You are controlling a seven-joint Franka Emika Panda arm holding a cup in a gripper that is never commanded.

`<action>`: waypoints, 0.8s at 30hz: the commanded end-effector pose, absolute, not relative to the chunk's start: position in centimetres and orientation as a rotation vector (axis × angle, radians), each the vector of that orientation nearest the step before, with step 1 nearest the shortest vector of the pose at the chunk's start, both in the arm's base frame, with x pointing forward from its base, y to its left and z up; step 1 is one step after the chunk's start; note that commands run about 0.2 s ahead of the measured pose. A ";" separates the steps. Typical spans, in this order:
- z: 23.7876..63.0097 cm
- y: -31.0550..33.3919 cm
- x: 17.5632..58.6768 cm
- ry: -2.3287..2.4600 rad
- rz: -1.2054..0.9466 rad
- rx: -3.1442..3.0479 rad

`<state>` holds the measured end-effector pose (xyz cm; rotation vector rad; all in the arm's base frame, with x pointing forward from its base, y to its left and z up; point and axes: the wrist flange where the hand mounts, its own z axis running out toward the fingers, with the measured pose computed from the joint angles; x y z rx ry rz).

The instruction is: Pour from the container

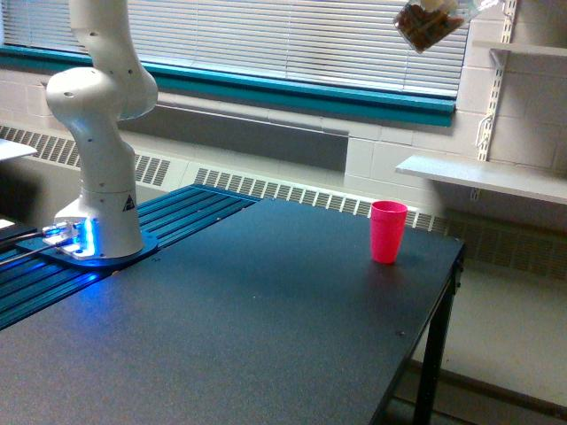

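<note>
- On my feed, the small clear see-through container [429,24] sits at the very top edge of the exterior view, right of centre, high above the table and in front of the white window blinds [292,40].
- The container is tilted well off upright. Brown granular bits show through its walls, filling most of what I can see of it.
- A pale, blurred shape touches the container's upper right side at the frame edge. I cannot make out the fingers there, so I cannot tell whether they are apart, together or clamped on the container.
- The opaque pink plastic cup [388,231] stands upright on the dark flat table [266,328], toward the far right corner. It is below the container and slightly left of it in the picture, with plenty of open air between the two.
- I cannot see into the pink cup from this angle.
- The white jointed robot arm [99,124] rises from its round base at the left of the scene. Blue light glows at the base, where it is mounted on dark ribbed blue rails [177,217] at the table's left side.
- The arm's upper links leave the frame at the top left, so its path to the container is out of view.
- Behind the table, a teal sill [301,93] runs under the blinds, with a long radiator grille beneath it.
- A white wall shelf [483,177] on a slotted bracket is at the far right.
</note>
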<state>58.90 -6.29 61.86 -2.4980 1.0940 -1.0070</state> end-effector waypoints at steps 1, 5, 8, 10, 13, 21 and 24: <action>64.7 -10.0 57.6 1.161 -1.082 -2.442; 65.1 -9.5 57.5 1.151 -1.098 -2.446; 65.3 -8.5 57.6 1.117 -1.096 -2.450; 65.2 -7.8 57.7 1.100 -1.095 -2.469; 65.2 -6.6 57.8 1.069 -1.093 -2.484; 62.7 -2.5 57.6 0.982 -1.053 -2.578; 61.5 -1.4 57.1 0.970 -1.036 -2.603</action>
